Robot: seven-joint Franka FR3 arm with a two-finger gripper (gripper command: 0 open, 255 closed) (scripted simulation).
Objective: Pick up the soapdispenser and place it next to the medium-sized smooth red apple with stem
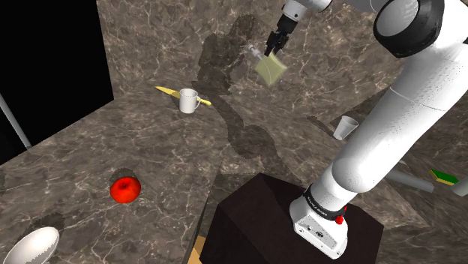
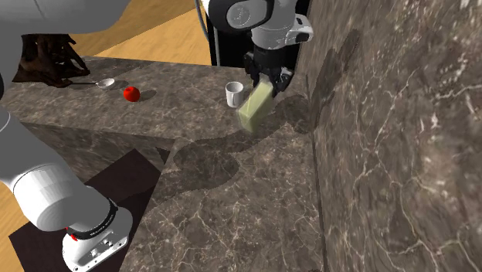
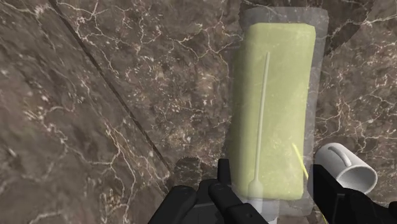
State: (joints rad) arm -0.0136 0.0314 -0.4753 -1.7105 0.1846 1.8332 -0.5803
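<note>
Dark veined counter; soap dispenser between jaws

Pale yellow-green soap dispenser; black gripper; red apple at lower left; white mug; brown counter with white veins.

1. The soap dispenser, clasped in the gripper, hangs clear above the counter, close to the marbled wall.
2. A white mug, with a thin yellow object just behind it, stands between the gripper and the red apple.
3. Bare counter surrounds the apple; a white spoon lies well apart.
4. A small white cup stands near the arm, on the shoulder view's right.
</note>
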